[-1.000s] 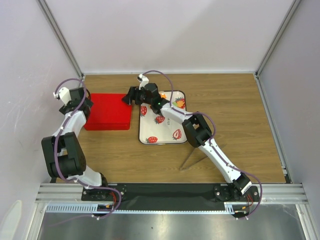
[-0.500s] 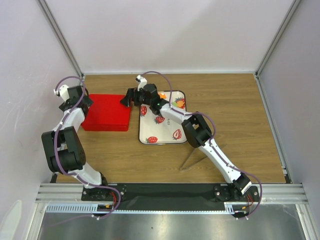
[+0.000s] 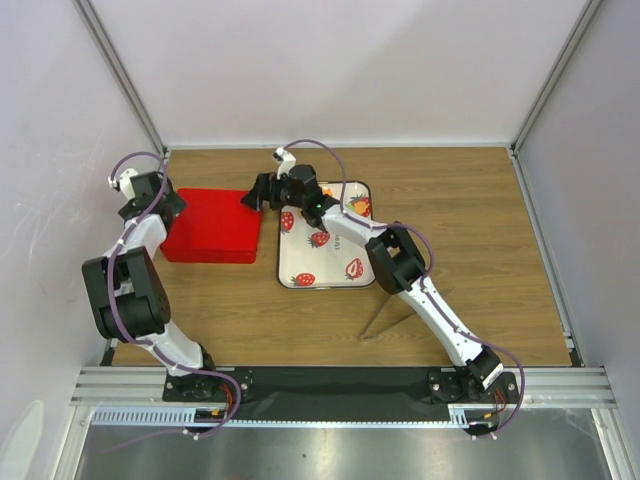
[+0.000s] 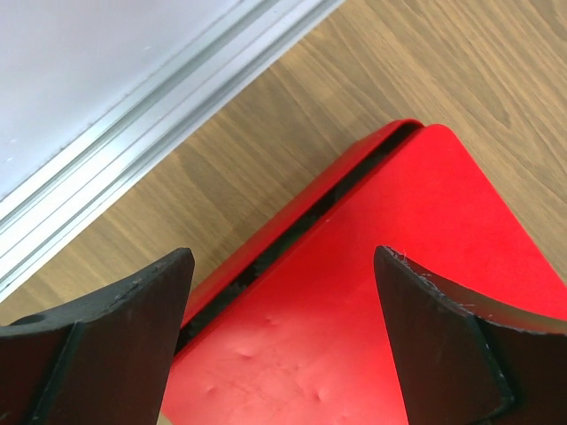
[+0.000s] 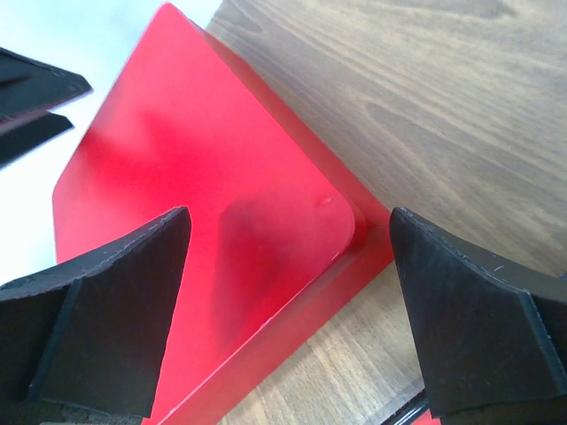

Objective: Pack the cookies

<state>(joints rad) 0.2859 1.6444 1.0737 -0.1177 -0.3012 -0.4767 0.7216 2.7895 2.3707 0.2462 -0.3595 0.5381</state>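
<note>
A red box (image 3: 212, 238) lies shut on the table's left, its lid (image 4: 354, 292) on top. My left gripper (image 4: 283, 257) hangs open over the box's far left corner (image 3: 168, 208), where a dark slit shows between lid and base. My right gripper (image 5: 290, 217) is open over the far right corner (image 3: 256, 196), nothing between its fingers. A small orange and green patch (image 3: 358, 207) on the tray's far corner is too small to name as cookies; otherwise cookies are hidden.
A white tray (image 3: 330, 282) printed with strawberries lies just right of the box, under the right arm's forearm. The aluminium frame rail (image 4: 133, 115) and wall run close behind the left gripper. My left gripper's fingers (image 5: 35, 88) show in the right wrist view.
The right gripper's jaws have opened wider. The left gripper has turned a little, and the box's left side has shifted slightly left with it.
</note>
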